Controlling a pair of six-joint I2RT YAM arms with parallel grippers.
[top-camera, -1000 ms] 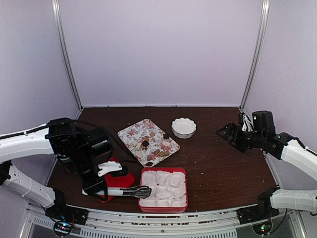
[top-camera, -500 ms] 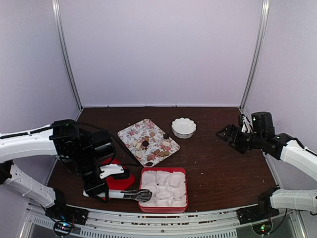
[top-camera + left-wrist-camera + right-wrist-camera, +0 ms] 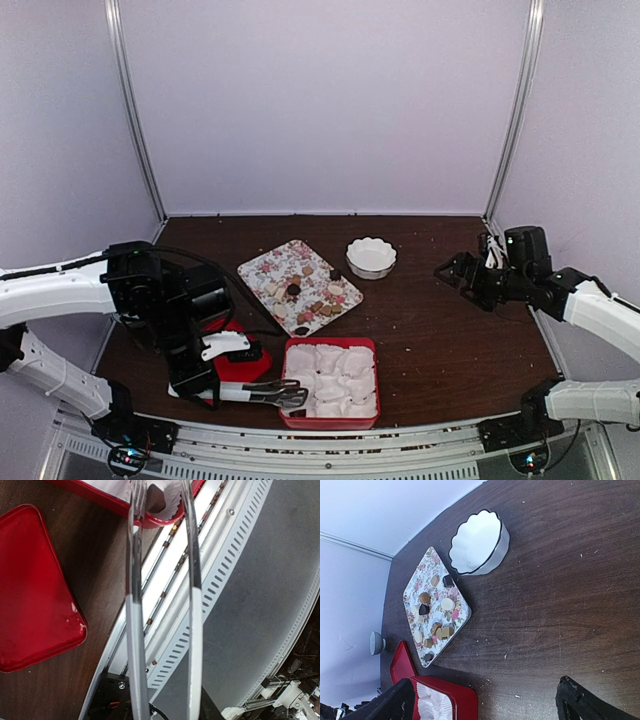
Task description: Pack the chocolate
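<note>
Several small chocolates (image 3: 318, 300) in brown, tan and pale tones lie on the flowered tray (image 3: 262, 270), also seen in the right wrist view (image 3: 437, 625). My left gripper (image 3: 205, 388) is shut on a pair of metal tongs (image 3: 134, 605). The tong tips reach over the near-left corner of the red box (image 3: 330, 343) of white paper cups. A dark brown chocolate piece (image 3: 156, 501) sits between the tips, inside a cup. My right gripper (image 3: 485, 705) hovers open and empty over the table's right side (image 3: 452, 270).
A red lid (image 3: 240, 362) lies left of the box, under the tongs' handles. An empty white scalloped bowl (image 3: 371, 257) stands behind the tray's right corner. The metal frame rail (image 3: 210, 580) runs along the near table edge just below the tongs.
The left arm has shifted slightly toward the near edge and the tong tips have spread a little over the box's corner cup. The right gripper has stayed in place.
</note>
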